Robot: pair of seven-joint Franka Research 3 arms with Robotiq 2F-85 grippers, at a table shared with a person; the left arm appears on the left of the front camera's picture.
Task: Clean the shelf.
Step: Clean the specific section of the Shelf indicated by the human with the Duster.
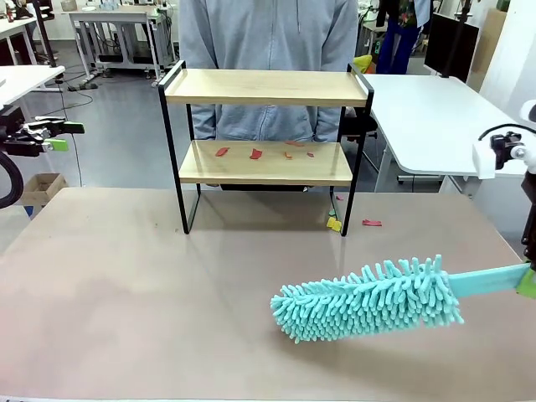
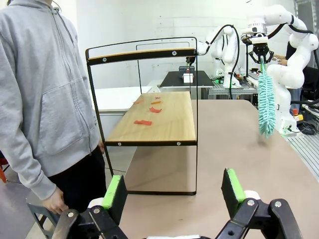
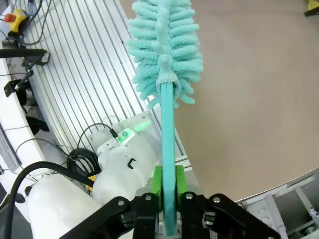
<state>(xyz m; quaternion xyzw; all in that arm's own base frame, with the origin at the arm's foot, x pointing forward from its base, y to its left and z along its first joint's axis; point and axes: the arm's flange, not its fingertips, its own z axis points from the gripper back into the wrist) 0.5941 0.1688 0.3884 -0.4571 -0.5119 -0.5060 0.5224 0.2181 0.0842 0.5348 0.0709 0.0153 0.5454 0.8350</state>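
Fingers (image 3: 157, 183) of the right gripper (image 3: 168, 183) are being pinched on the teal duster (image 1: 368, 300) in front of the shelf (image 1: 266, 87), the left gripper's (image 2: 173, 191) held spread beside it, and a sweep over the red scraps (image 1: 255, 153) on its lower board is likely being called for next.

Colour findings: the shelf (image 1: 266, 88) has light wood-grain boards in a black frame. The scraps (image 1: 255, 153) on its lower board are red. The duster (image 1: 368, 301) is turquoise throughout, head and handle alike. The table (image 1: 126, 293) is plain dull beige. Right of the shelf lie a yellow scrap (image 1: 334, 224) and a red scrap (image 1: 372, 223). The far-side hoodie (image 1: 268, 33) is grey. The left gripper (image 2: 173, 188) and right gripper (image 3: 168, 181) are both black with green pads.
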